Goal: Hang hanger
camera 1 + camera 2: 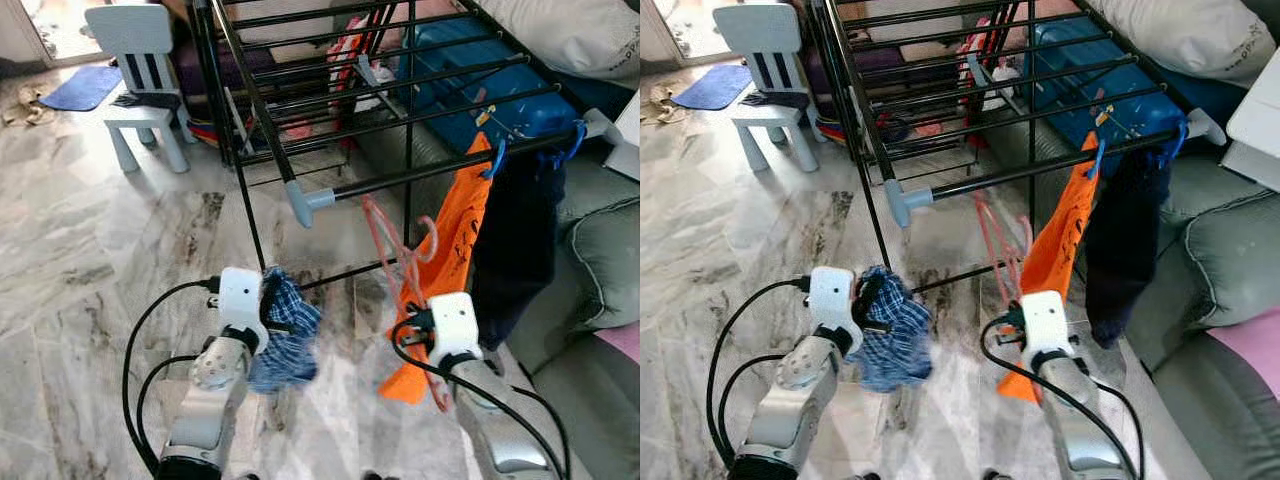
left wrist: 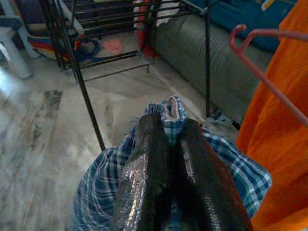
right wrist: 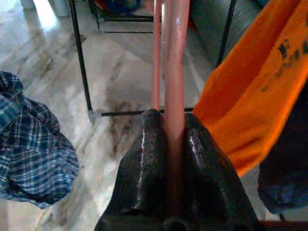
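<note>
Pink plastic hanger [image 1: 402,250] is being held by the right gripper [image 3: 169,126], fingers pinched tight on its bar; the hanger is rising up and away from the gripper, its hook sitting just below the front rail of the black drying rack [image 1: 420,100], not on it. Right gripper is sitting low, in front of the rack, just beside an orange garment [image 1: 452,250] that is draping off the front rail. A dark garment [image 1: 515,230] is hanging next to the orange one, on the robot's right, on a blue hanger [image 1: 497,160].

Left gripper [image 2: 171,126] is clamping closed on a blue checked cloth [image 1: 285,335]; the cloth is bunching around the fingers and drooping below them, over the marble floor [image 1: 80,260]. It is staying apart from the hanger and the rack leg.

Behind the rack: a blue suitcase [image 1: 480,80] lying under the rails and a grey sofa [image 1: 600,250] on the right. A small light-blue chair [image 1: 140,80] is standing on the floor well to the left, with a blue mat [image 1: 80,88] beyond it.
</note>
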Robot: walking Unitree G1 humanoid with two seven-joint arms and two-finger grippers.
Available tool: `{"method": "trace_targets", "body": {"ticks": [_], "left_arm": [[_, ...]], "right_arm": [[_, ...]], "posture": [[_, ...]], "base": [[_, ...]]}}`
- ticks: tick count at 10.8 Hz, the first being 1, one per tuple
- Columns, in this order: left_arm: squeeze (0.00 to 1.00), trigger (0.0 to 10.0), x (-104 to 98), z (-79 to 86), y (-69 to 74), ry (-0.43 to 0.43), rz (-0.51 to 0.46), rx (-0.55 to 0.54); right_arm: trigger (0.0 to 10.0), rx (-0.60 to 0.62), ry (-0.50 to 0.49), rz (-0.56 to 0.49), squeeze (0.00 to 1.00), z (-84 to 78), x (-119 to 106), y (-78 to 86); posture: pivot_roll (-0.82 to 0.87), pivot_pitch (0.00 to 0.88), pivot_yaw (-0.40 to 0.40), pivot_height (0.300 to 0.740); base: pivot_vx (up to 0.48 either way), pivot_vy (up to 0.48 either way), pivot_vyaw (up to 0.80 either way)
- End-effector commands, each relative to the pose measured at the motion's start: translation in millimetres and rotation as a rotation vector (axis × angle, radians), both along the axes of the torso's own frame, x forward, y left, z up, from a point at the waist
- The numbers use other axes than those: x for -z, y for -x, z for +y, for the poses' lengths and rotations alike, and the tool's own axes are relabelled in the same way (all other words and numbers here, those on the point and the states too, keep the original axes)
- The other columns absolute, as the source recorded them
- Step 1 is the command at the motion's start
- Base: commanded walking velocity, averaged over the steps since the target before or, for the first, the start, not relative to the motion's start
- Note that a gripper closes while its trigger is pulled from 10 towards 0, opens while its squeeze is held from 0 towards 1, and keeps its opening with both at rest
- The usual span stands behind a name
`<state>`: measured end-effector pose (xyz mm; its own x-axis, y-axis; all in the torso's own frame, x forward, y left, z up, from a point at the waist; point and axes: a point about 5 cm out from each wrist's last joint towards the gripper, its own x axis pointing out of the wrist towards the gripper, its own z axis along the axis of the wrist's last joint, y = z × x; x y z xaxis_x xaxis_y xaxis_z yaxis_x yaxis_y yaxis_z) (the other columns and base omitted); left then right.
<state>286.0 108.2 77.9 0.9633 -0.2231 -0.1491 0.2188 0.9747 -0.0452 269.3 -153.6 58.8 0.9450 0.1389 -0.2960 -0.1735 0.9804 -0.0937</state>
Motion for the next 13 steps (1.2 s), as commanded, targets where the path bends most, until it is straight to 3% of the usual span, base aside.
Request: {"method": "trace_targets", "body": {"ticks": [1,7,8,11,13], "left_arm": [[0.00,10.0,-3.4,0.1,0.8,-0.013,-0.013,0.000],[0.00,10.0,-1.8,-2.2,3.8,-0.027,-0.014,0.003],[0.00,10.0,-0.6,4.0,2.9,-0.020,0.001,-0.026],[0.00,10.0,-3.1,13.5,2.0,-0.043,-0.006,-0.027],[0.00,10.0,-3.2,10.7,3.3,-0.041,-0.003,-0.022]], "right_arm": [[10.0,-0.012,-0.019,0.002,0.00,3.4,-2.2,1.1],[10.0,-0.029,-0.025,0.041,0.00,4.8,1.6,2.0],[10.0,-0.024,-0.026,0.046,0.00,4.0,3.5,3.6],[10.0,-0.021,-0.032,0.052,0.00,8.1,4.1,2.4],[10.0,-0.019,-0.034,0.053,0.00,8.8,4.1,2.6]], "posture": [[-0.03,0.108,-0.007,0.740],[-0.02,0.057,-0.021,0.740],[-0.03,0.042,-0.013,0.740],[-0.02,0.067,-0.010,0.740],[-0.02,0.080,-0.009,0.740]], "base": [[-0.266,0.000,0.00],[-0.299,0.000,0.00],[-0.307,0.000,0.00],[-0.310,0.000,0.00],[-0.311,0.000,0.00]]}}
